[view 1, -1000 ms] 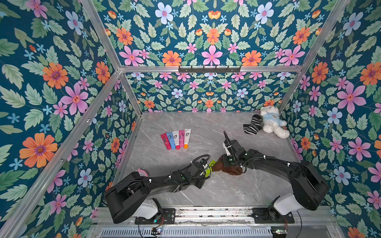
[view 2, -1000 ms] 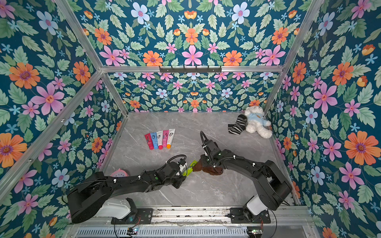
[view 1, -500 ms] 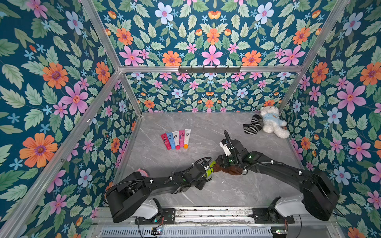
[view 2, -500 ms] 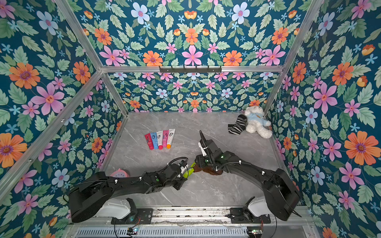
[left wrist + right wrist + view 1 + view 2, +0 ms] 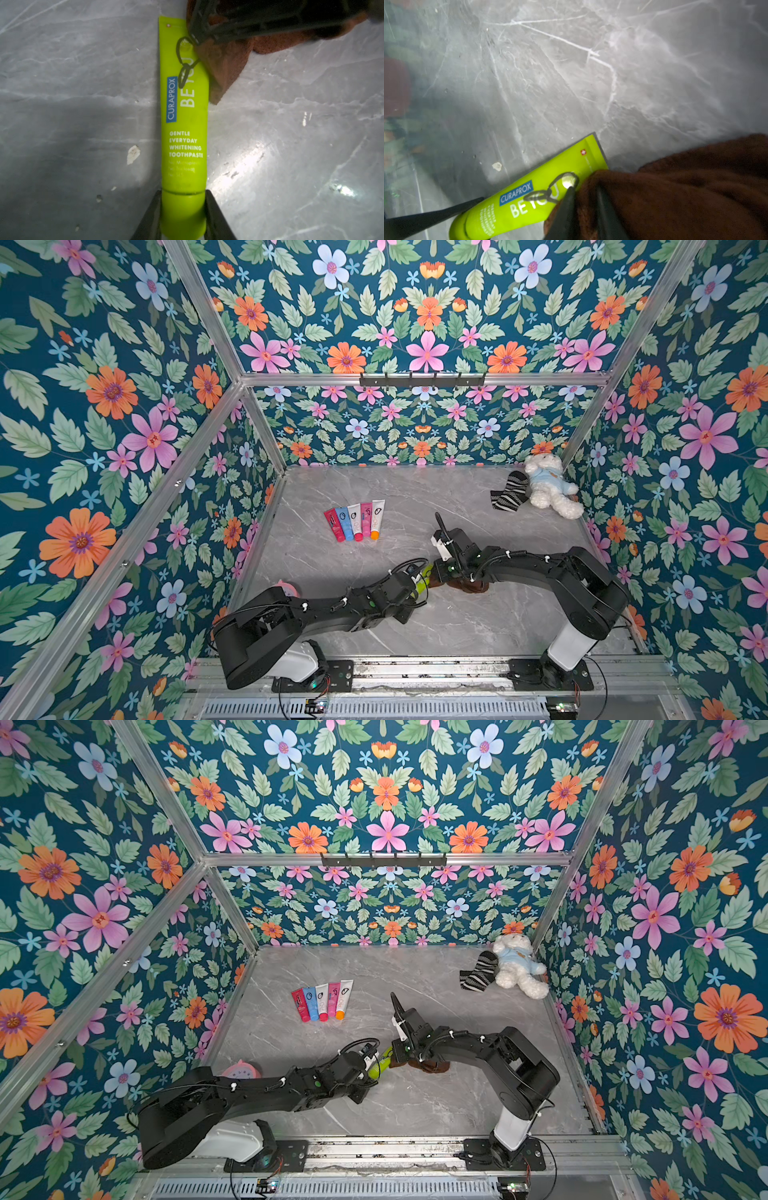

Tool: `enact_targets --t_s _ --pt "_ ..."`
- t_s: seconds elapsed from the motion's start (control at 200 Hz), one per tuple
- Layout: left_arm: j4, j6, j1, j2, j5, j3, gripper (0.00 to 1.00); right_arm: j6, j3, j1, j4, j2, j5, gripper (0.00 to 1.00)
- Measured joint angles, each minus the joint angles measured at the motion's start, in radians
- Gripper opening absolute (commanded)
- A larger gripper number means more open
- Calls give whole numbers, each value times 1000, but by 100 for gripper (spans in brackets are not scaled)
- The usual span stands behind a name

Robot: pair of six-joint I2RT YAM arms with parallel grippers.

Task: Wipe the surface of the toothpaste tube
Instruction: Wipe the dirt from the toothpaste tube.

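Note:
A lime-green toothpaste tube [image 5: 185, 128] lies on the grey marble floor, with a black scribble near its flat end. My left gripper [image 5: 184, 193] is shut on its cap end, one finger on each side. My right gripper [image 5: 583, 189] is shut on a brown cloth [image 5: 675, 187], and the cloth presses against the tube [image 5: 533, 199] at its flat end, beside the scribble. In both top views the two grippers meet mid-floor, with the tube [image 5: 424, 576] [image 5: 380, 1063] between them and the cloth [image 5: 469, 585] [image 5: 432, 1065] bunched under the right wrist.
Several coloured tubes [image 5: 355, 520] lie in a row behind the left gripper. A striped sock [image 5: 509, 491] and a white teddy bear [image 5: 548, 487] sit in the back right corner. A pink round object [image 5: 286, 587] rests by the left wall.
The right arm stretched low half a second ago and has drawn its elbow back up; its gripper and cloth stay at the tube's flat end. The left arm has not moved.

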Motion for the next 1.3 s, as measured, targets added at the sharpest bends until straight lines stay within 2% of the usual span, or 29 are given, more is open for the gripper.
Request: enact_targets --t_s 0.045,0.355,0.615,0.79,0.96,1.09,1.3 --pt "0 0 -2 1 -4 0 15 3 -15 0 8 -14 2 0" --pt "8 3 -14 14 -11 8 11 37 -72 3 60 -145 -72 0" --pt "58 3 -17 59 -22 21 9 84 -84 9 225 11 -179 0" --pt "68 0 -21 74 -34 30 8 110 -123 11 377 57 -191 0" --pt "88 2 -26 63 -42 16 6 128 -129 -57 398 80 -239 0" --pt "133 4 -27 46 -35 8 5 127 -145 -132 381 70 -220 0" --pt "145 4 -29 55 -26 11 4 103 -160 -104 388 52 -175 0"
